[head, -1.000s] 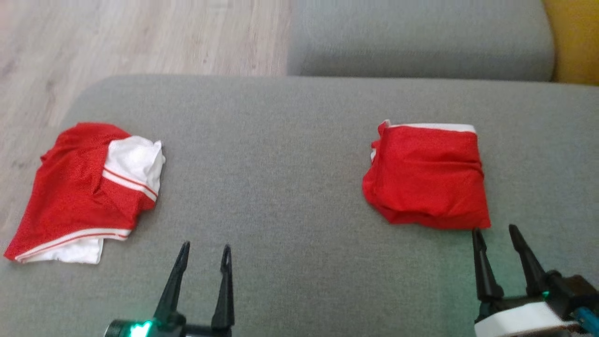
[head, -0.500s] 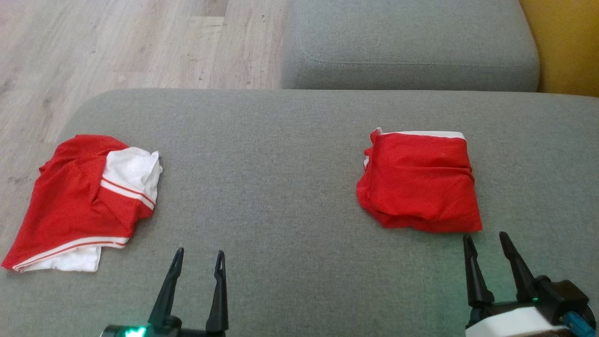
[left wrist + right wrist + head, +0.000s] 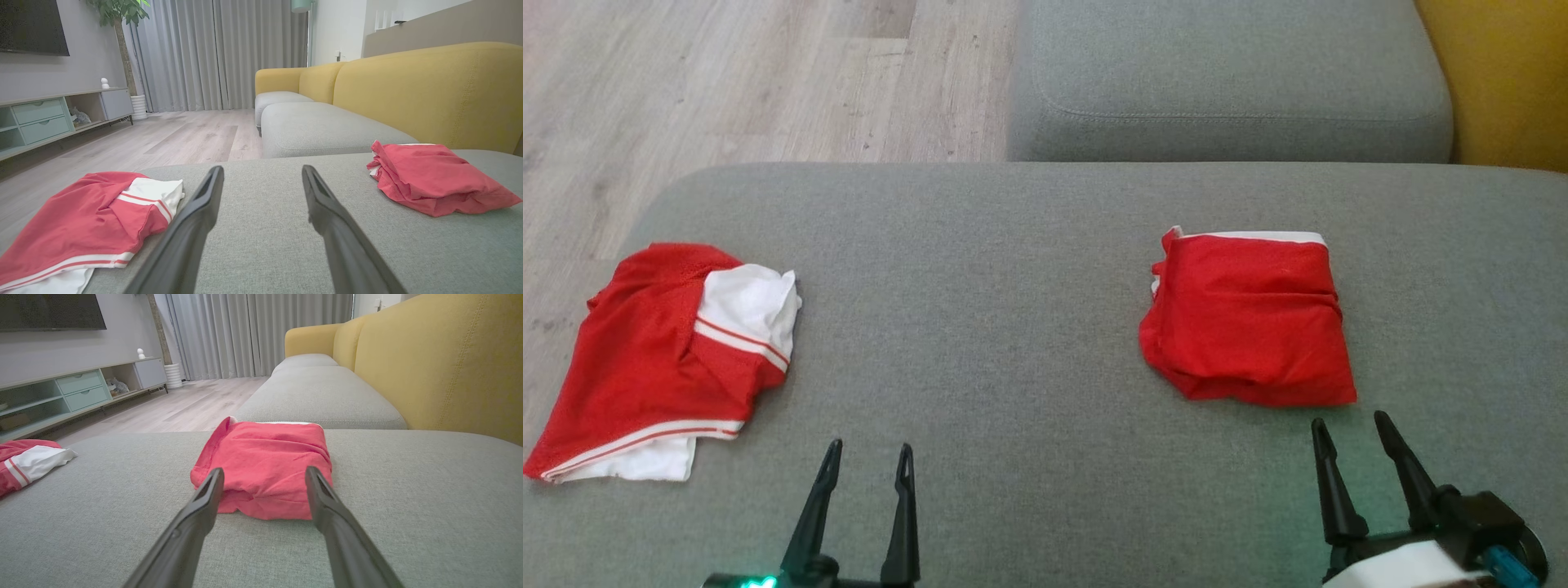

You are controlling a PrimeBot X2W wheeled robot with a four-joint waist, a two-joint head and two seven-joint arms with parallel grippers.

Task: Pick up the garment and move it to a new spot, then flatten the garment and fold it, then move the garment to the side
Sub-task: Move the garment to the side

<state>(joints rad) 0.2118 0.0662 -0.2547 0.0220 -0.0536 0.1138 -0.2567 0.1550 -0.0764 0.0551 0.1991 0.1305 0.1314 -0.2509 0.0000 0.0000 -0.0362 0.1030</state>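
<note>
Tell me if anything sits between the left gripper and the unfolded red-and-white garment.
Nothing visible does. The left gripper, open, is over bare cushion. The unfolded garment lies ahead to its left, with only grey fabric between them. The folded garment lies off to the right, out of the path.

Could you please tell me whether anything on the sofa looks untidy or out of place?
The red-and-white garment at the cushion's left end lies rumpled, white panel flipped over; the red garment on the right is folded.
</note>
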